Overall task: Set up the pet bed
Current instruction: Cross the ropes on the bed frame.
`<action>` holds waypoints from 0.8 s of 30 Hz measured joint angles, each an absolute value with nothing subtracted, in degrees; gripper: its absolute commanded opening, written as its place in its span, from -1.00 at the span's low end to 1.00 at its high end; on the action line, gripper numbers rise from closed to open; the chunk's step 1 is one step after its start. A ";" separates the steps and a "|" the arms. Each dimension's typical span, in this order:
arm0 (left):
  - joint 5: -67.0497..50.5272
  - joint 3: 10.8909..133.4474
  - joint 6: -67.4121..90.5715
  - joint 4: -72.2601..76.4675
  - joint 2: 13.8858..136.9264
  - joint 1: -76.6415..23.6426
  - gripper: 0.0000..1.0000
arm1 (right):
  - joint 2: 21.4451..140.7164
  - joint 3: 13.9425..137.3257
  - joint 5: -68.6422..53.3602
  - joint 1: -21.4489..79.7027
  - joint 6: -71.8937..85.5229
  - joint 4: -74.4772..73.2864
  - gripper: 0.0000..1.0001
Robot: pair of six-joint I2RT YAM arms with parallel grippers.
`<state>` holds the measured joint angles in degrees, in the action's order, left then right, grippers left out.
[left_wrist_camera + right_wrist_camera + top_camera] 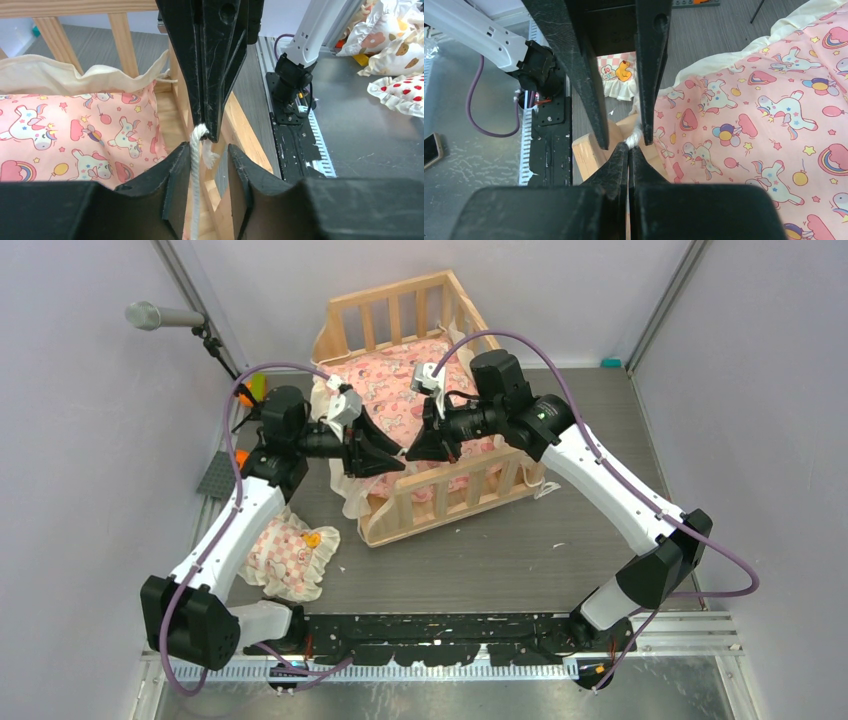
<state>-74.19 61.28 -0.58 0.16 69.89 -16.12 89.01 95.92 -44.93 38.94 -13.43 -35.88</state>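
The pet bed (440, 490) is a pale wood slatted frame at the table's middle back; its rail shows in the left wrist view (122, 45) and a corner in the right wrist view (589, 150). A pink unicorn cushion (400, 400) lies inside it. My right gripper (629, 146) is shut on a white twisted cord (634, 136) above the bed's front left part. My left gripper (209, 150) is open, its fingers on either side of that cord (195, 170), tip to tip with the right gripper (415, 452).
A small frilled pillow (285, 555) lies on the table left of the bed, beside my left arm. A microphone (150, 315) stands at the back left with small toys (245, 395) below it. More frilled pillows (395, 45) lie beyond the right arm's base.
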 measured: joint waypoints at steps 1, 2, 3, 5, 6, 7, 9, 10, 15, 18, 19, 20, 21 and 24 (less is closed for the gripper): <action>-74.15 61.41 -0.69 0.03 69.93 -16.14 -0.56 | 89.01 95.92 -44.93 38.94 -13.43 -35.88 -1.00; -74.08 61.52 -0.69 0.01 69.95 -16.16 -0.66 | 89.01 95.92 -44.93 38.94 -13.47 -35.88 -0.99; -73.95 61.67 -0.95 -0.01 70.00 -16.16 -0.73 | 89.01 95.90 -44.91 38.94 -13.52 -35.90 -0.99; -73.80 61.73 -1.34 -0.10 70.06 -16.16 -0.90 | 89.01 95.90 -44.82 38.94 -13.76 -36.10 -0.99; -73.65 61.73 -1.48 -0.14 70.13 -16.16 -0.96 | 89.01 95.90 -44.77 38.94 -13.87 -36.25 -0.99; -73.41 61.73 -1.76 -0.14 70.26 -16.16 -1.00 | 89.01 95.90 -44.69 38.94 -14.02 -36.45 -0.99; -72.90 61.73 -1.98 -0.25 70.57 -16.16 -1.00 | 89.01 95.90 -44.58 38.94 -14.44 -36.99 -0.95; -72.49 61.73 -2.02 -0.25 70.70 -16.16 -1.00 | 89.01 95.90 -44.42 38.94 -14.70 -37.39 -0.83; -70.08 61.63 -3.11 0.25 70.78 -16.19 -1.00 | 88.97 95.90 -42.85 38.94 -15.49 -38.76 -0.36; -68.31 60.93 -5.08 0.40 70.70 -16.16 -1.00 | 88.62 95.94 -41.47 38.94 -16.36 -39.70 -0.16; -68.05 60.80 -5.85 0.25 70.70 -16.16 -1.00 | 88.44 96.01 -41.04 38.94 -16.53 -40.16 -0.10; -67.94 60.66 -6.72 0.10 70.70 -16.19 -1.00 | 88.07 96.12 -40.58 38.94 -16.71 -40.66 -0.06; -67.90 60.53 -7.77 0.01 70.70 -16.16 -1.00 | 87.59 96.12 -40.10 38.94 -16.86 -41.04 -0.02; -67.22 60.47 -11.55 -1.69 70.70 -16.19 -1.00 | 85.36 96.14 -38.87 38.94 -17.28 -41.78 0.07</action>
